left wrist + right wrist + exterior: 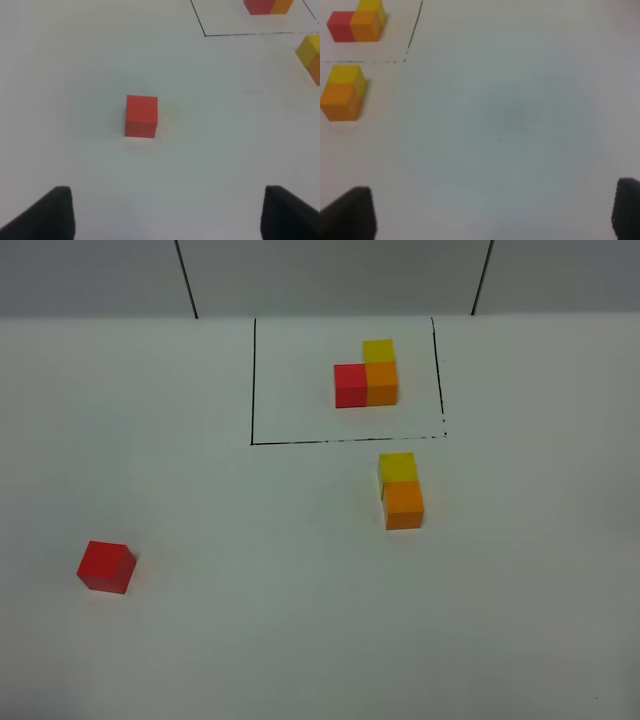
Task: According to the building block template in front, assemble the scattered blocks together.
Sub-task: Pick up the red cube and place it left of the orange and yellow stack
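Red cube (106, 567) sits alone near front-left corner of bench (300, 640), left claw (169, 207) wide, empty. Yellow cube (398, 467) touches orange cube (404, 505) mid-bench, near framed template (366, 375) at far edge. Right claw (492, 210) wide too. Risk: incoming red knocks pair askew.

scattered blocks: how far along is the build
Done: the yellow cube and orange cube sit together near the template, matching its yellow-orange pair. In hand: nothing; the left gripper and right gripper are open, the left facing the red cube. Left: bring red to orange's left side.
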